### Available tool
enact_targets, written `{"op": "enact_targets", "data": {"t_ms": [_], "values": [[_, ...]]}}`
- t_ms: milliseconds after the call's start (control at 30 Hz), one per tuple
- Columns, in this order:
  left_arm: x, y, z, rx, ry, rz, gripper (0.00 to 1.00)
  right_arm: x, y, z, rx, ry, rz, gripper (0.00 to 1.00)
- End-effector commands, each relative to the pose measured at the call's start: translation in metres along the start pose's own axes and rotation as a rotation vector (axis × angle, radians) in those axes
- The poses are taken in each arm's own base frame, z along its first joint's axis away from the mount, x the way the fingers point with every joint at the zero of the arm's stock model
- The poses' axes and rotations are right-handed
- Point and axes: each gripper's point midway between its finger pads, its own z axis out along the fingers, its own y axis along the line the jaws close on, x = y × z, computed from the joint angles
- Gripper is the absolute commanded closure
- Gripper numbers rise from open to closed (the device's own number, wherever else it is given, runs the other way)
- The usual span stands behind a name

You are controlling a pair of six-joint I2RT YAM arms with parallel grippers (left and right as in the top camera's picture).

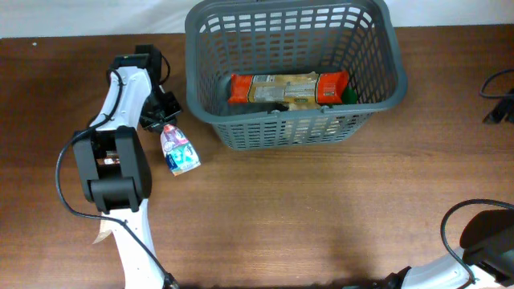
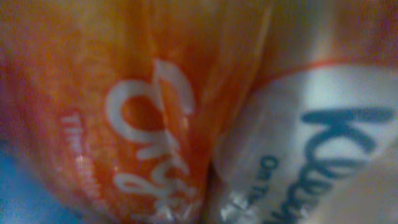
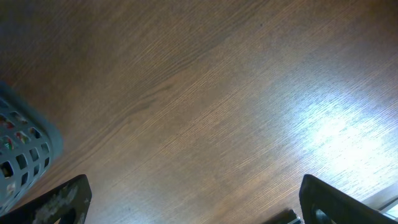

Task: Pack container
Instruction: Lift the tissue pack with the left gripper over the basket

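Container [image 1: 265, 132] on brown woodgrain table [image 1: 321, 217], pale glare patch [image 3: 329, 127]

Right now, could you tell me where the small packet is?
Overhead, the small packet is just left of the container, right by the left tool.

Left wrist view blurred; glare on table [image 3: 329, 127].

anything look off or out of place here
One small packet is outside the basket, held in the left gripper. The left wrist view is filled by blurred wrapper, too close to read the grip.
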Motion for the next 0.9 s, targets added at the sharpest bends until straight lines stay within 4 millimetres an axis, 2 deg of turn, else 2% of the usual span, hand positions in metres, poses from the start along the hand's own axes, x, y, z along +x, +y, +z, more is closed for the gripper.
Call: {"op": "enact_targets", "data": {"t_ms": [0, 133, 233, 333, 400, 500, 633, 767, 867], "values": [[-0.022, 0.02, -0.015, 0.0, -0.031, -0.055, 0.98, 0.0, -0.003, 0.001, 0.013, 0.003, 0.01, 0.01], [-0.047, 0.037, -0.071, 0.047, -0.14, -0.103, 0.98, 0.0, -0.003, 0.001, 0.013, 0.003, 0.01, 0.01], [-0.062, 0.046, -0.129, 0.093, -0.266, -0.094, 0.98, 0.0, -0.003, 0.001, 0.013, 0.003, 0.01, 0.01], [-0.07, 0.043, -0.202, 0.153, -0.44, -0.044, 0.98, 0.0, -0.003, 0.001, 0.013, 0.003, 0.01, 0.01], [-0.064, 0.028, -0.257, 0.232, -0.568, 0.056, 0.98, 0.0, -0.003, 0.001, 0.013, 0.003, 0.01, 0.01], [-0.038, -0.001, -0.336, 0.335, -0.756, 0.257, 0.98, 0.0, -0.003, 0.001, 0.013, 0.003, 0.01, 0.01], [0.023, -0.035, -0.432, 0.418, -1.017, 0.488, 0.98, 0.0, -0.003, 0.001, 0.013, 0.003, 0.01, 0.01], [0.087, -0.057, -0.511, 0.505, -1.263, 0.65, 0.98, 0.0, -0.003, 0.001, 0.013, 0.003, 0.01, 0.01], [0.124, -0.073, -0.55, 0.576, -1.396, 0.735, 0.98, 0.0, -0.003, 0.001, 0.013, 0.003, 0.01, 0.01]]}}
